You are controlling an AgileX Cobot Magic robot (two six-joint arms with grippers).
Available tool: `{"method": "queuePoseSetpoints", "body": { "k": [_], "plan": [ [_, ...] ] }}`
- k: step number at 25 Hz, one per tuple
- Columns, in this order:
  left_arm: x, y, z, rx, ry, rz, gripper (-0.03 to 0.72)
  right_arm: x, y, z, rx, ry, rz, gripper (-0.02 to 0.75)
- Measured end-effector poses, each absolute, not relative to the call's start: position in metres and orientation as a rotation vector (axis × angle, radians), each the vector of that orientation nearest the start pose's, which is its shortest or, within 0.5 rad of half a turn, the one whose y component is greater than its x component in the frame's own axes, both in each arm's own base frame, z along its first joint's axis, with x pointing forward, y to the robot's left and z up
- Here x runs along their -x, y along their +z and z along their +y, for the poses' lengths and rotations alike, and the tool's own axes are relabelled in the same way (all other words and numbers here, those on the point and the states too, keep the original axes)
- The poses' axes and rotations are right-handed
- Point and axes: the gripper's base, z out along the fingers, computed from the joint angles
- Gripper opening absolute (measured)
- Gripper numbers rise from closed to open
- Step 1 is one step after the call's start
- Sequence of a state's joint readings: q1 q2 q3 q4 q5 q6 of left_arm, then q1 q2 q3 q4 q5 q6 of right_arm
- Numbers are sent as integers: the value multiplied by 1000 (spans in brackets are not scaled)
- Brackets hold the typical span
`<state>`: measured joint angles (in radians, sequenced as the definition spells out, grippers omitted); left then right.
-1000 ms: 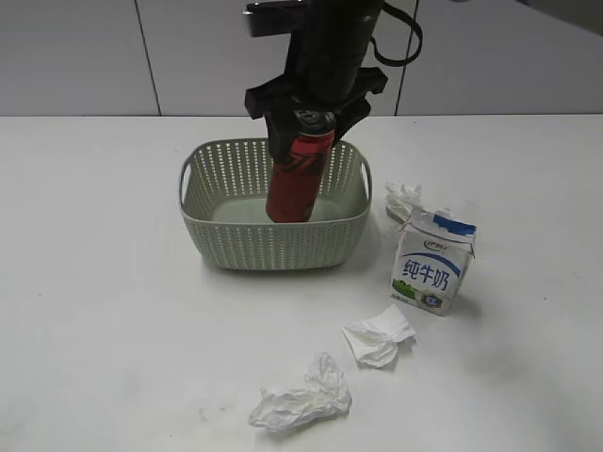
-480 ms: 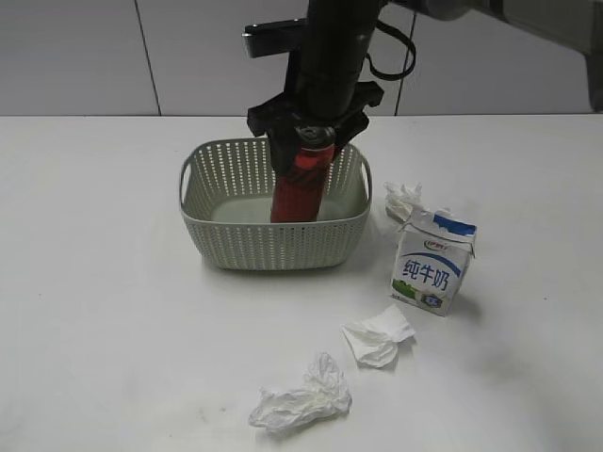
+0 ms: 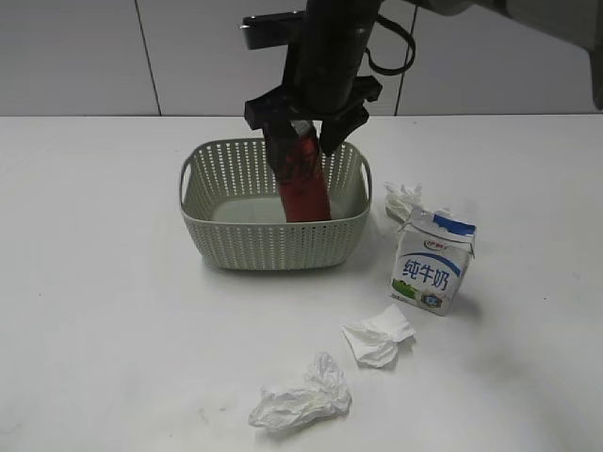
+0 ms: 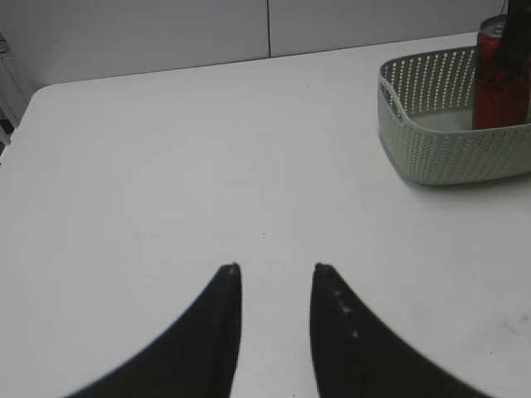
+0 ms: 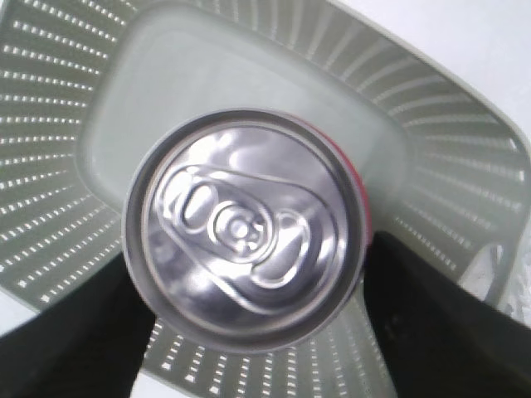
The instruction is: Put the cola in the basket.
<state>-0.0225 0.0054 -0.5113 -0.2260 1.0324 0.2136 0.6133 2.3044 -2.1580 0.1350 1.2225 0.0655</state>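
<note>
The cola [image 3: 303,184] is a slim red can standing inside the pale green basket [image 3: 273,247], leaning slightly with its top to the left. My right gripper [image 3: 303,141] is over the basket, its jaws spread either side of the can's top with small gaps. In the right wrist view the silver pull-tab top of the cola [image 5: 245,232] fills the space between the fingers of my right gripper [image 5: 253,265], with the basket [image 5: 431,166] floor below. My left gripper [image 4: 275,269] is open and empty over bare table, far left of the basket [image 4: 448,153] and the cola [image 4: 498,79].
A white-and-blue milk carton [image 3: 431,264] stands right of the basket. Crumpled tissues lie by the carton [image 3: 405,200], in front of it [image 3: 379,337] and near the front edge [image 3: 301,395].
The right gripper's jaws have spread apart from the can. The can has settled lower in the basket and now leans the other way.
</note>
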Motion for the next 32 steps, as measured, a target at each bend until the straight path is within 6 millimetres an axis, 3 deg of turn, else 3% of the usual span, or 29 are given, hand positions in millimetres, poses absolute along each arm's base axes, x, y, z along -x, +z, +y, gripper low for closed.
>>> {"method": "queuePoseSetpoints", "body": {
  "k": [9, 20, 25, 29, 32],
  "plan": [
    [6, 284, -17, -242, -146, 1978, 230, -399, 258, 295, 731, 361, 2712, 591],
    [6, 284, -17, -242, -146, 1978, 230, -388, 327, 271, 674, 386, 2576, 592],
    [6, 284, -17, -242, -146, 1978, 230, -399, 346, 231, 541, 375, 2565, 591],
    [6, 284, -17, -242, -146, 1978, 230, -404, 352, 181, 402, 333, 2603, 591],
    [6, 284, -17, -242, -146, 1978, 230, -404, 346, 138, 281, 292, 2664, 591]
  ]
}}
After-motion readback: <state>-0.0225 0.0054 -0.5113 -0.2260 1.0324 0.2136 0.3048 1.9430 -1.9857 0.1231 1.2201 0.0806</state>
